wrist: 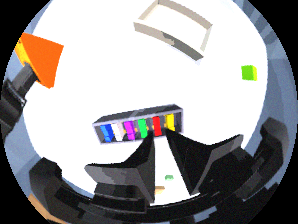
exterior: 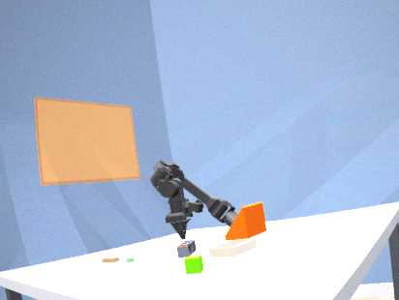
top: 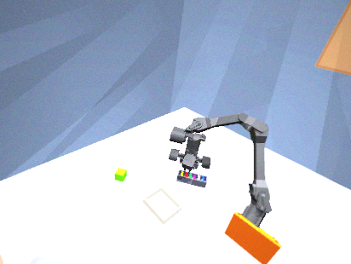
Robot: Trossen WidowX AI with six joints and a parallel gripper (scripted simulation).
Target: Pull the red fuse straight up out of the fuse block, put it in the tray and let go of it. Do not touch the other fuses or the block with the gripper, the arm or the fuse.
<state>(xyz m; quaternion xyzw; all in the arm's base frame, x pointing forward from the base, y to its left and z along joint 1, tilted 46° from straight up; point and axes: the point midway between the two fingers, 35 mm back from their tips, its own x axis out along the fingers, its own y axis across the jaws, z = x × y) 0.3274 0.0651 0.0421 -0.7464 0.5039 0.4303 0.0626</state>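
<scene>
The fuse block (top: 192,181) (exterior: 183,251) (wrist: 135,114) holds a row of upright fuses. The red fuse (top: 187,175) (wrist: 157,125) stands in it between the yellow fuse (wrist: 170,121) and the green fuse (wrist: 143,128). Magenta, white and blue fuses follow on. My gripper (top: 187,170) (exterior: 183,237) (wrist: 159,133) points down just above the block, near the red fuse. Its fingers are slightly apart with nothing held between them. Whether the tips are level with the fuse top is hard to tell. The pale tray (top: 153,212) (exterior: 222,251) (wrist: 187,49) is empty.
A green cube (top: 121,175) (exterior: 194,265) (wrist: 248,73) stands beyond the tray and block. An orange wedge (top: 251,238) (exterior: 253,223) (wrist: 45,57) is by the arm's base. A small tan piece (exterior: 110,259) and a small green piece (exterior: 130,260) (wrist: 169,177) lie past the block.
</scene>
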